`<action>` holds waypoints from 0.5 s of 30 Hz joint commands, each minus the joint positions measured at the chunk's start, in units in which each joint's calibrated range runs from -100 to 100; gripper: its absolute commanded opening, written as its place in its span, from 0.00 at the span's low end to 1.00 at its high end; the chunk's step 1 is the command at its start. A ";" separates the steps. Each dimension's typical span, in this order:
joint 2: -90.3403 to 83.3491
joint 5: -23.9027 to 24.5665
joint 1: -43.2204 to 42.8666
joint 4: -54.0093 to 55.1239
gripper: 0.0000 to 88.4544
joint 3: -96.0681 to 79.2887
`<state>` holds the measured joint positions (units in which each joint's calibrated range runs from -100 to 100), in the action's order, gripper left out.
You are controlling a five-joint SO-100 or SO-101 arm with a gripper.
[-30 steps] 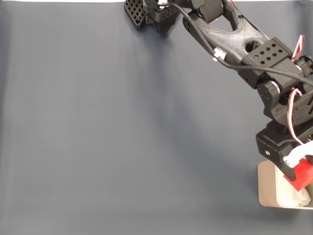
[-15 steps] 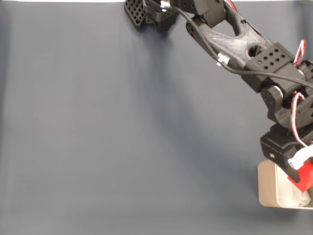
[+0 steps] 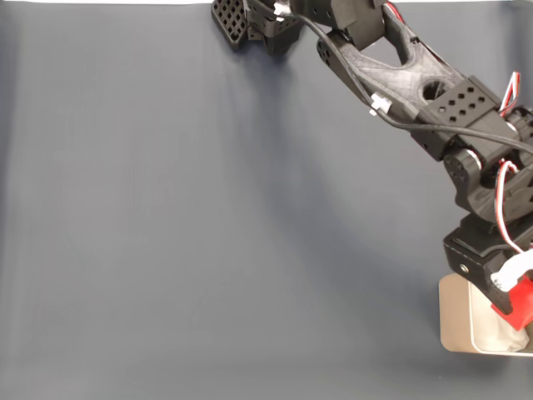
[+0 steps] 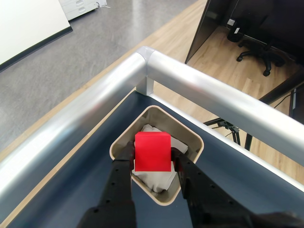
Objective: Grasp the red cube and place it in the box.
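Observation:
The red cube hangs between the two black fingers of my gripper, which is shut on it. It is held directly over the open top of the beige-grey box, whose white lining shows beneath it. In the fixed view the red cube sits at the tip of the gripper, above the box at the table's lower right corner. The right part of the box is cut off by the frame edge.
The dark blue-grey table cloth stretches away to the left of the box. A metal rail runs along the table's edges just past the box, with floor and an office chair beyond. The arm's base stands at the top edge.
The arm has shifted slightly right and down, carrying the red cube further over the box. The gripper has stayed shut on the cube.

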<state>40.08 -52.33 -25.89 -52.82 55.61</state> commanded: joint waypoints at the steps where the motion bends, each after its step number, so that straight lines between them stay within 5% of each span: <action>1: -0.91 0.59 0.89 1.02 0.06 3.06; 12: -0.82 0.68 1.53 1.10 0.08 3.06; 14: -0.74 0.78 1.53 0.94 0.16 3.06; 15: -0.74 1.03 1.53 0.78 0.28 3.06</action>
<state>40.08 -52.14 -25.07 -52.74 55.61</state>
